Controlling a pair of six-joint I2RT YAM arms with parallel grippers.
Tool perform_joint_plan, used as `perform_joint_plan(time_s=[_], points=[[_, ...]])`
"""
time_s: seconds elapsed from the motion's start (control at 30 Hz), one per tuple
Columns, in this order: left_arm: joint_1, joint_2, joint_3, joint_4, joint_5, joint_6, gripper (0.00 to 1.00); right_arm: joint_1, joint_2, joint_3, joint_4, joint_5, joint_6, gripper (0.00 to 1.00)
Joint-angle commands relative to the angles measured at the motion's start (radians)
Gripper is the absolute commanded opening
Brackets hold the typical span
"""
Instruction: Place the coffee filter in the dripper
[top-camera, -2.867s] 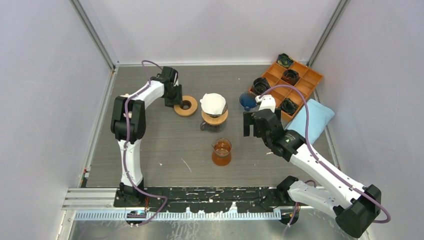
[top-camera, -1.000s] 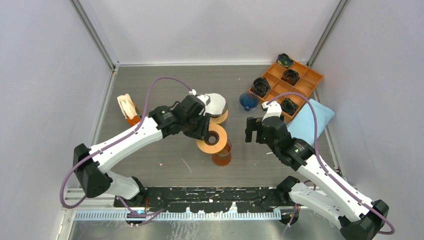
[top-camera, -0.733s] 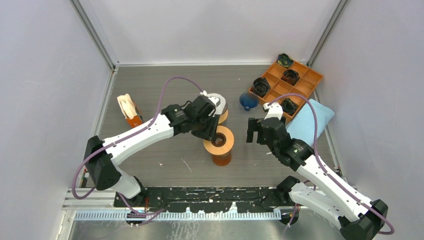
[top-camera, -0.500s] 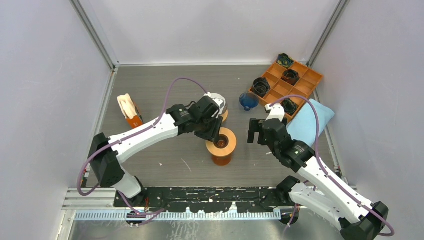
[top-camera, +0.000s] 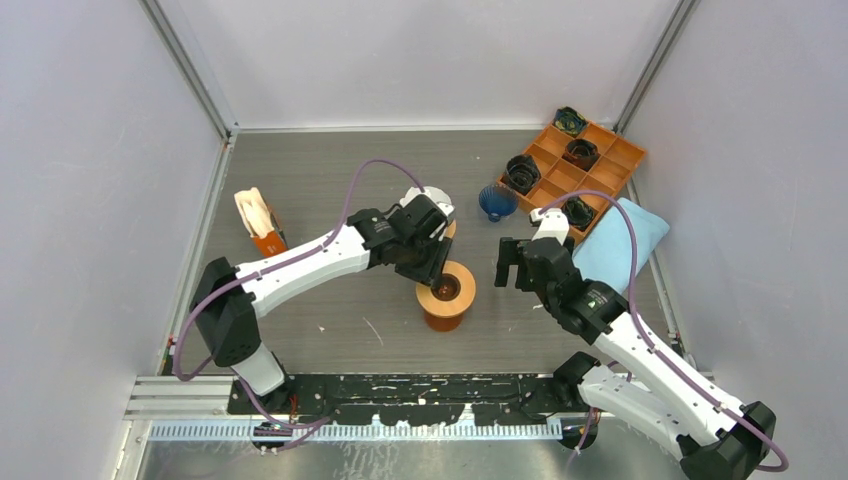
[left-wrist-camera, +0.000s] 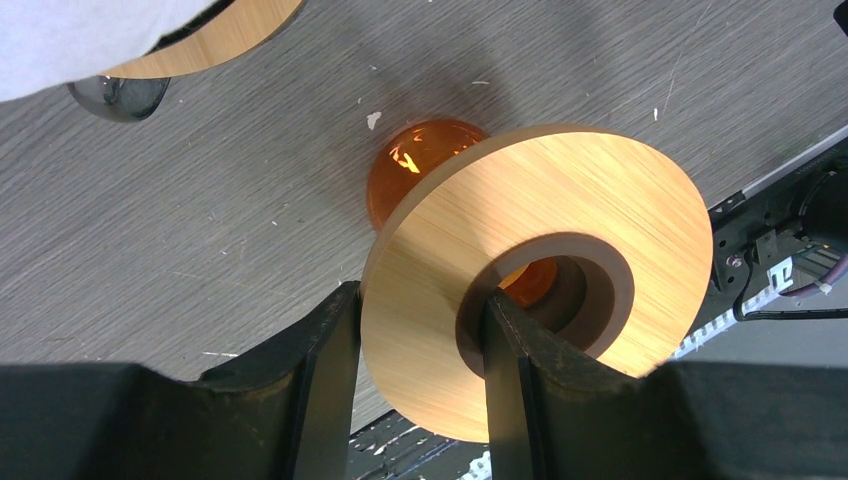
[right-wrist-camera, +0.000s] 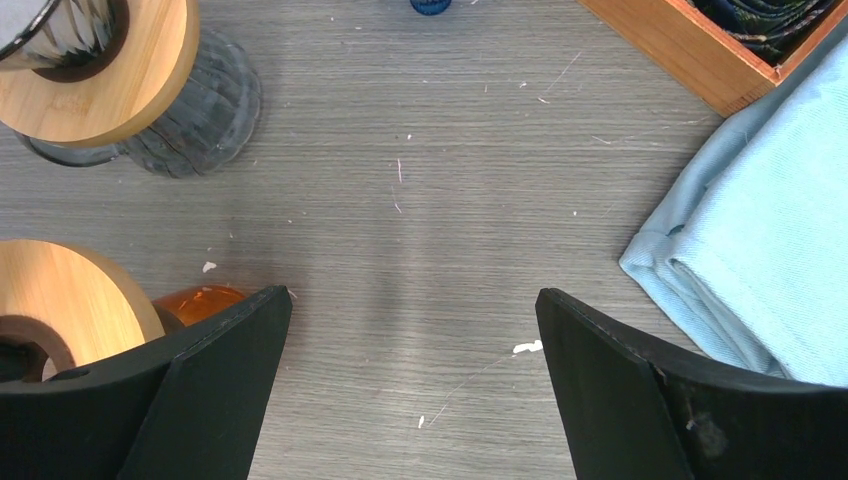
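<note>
Claws first: left claw (left-wrist-camera: 420, 310) pinching the wooden ring (left-wrist-camera: 560, 220), one finger outside the rim, the other through the centre hole. Ring roughly level, just over the amber cup (left-wrist-camera: 415, 165); cannot tell whether touching the cup's lip yet. As for the right claw (right-wrist-camera: 412, 300): spread wide, holding nothing, hovering above bare worktop (right-wrist-camera: 450, 150) to the right of the cup.

Re the coffee filter (left-wrist-camera: 70, 40): white paper at the top-left edge of the left wrist view, apparently seated in the glass dripper (right-wrist-camera: 75, 35) atop the ribbed carafe (right-wrist-camera: 195, 110), just behind the left arm. More folded papers in a holder (top-camera: 255, 215), well apart at the left of the worktop.

Step in hand, by my reading: staging the ring on the cup, not the filter move itself. Next: lower to a firm seat, centre the hole over the cup, release, lift the inner finger straight up to avoid dragging the ring off. Then on to a filter; thin paper, so light pinch at the edge.
</note>
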Motion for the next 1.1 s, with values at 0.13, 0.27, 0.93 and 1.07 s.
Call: perform_joint_plan(time_s=[0.13, 0.27, 0.93, 1.07], points=[[-0.004, 0.003, 0.047, 0.039, -0.002, 0.024, 0.43, -0.004, 0.014, 0.012, 0.034, 0.017, 0.01, 1.0], [-0.005, -0.011, 0.045, 0.036, -0.009, 0.024, 0.5, -0.004, 0.013, 0.013, 0.046, 0.012, 0.002, 1.0], [0.031, -0.189, -0.025, 0.051, -0.079, 0.001, 0.76, -0.181, 0.177, 0.105, 0.198, -0.176, -0.092, 1.0], [0.078, -0.268, -0.085, 0.05, -0.075, -0.018, 0.81, -0.263, 0.245, 0.125, 0.269, -0.286, -0.064, 1.0]])
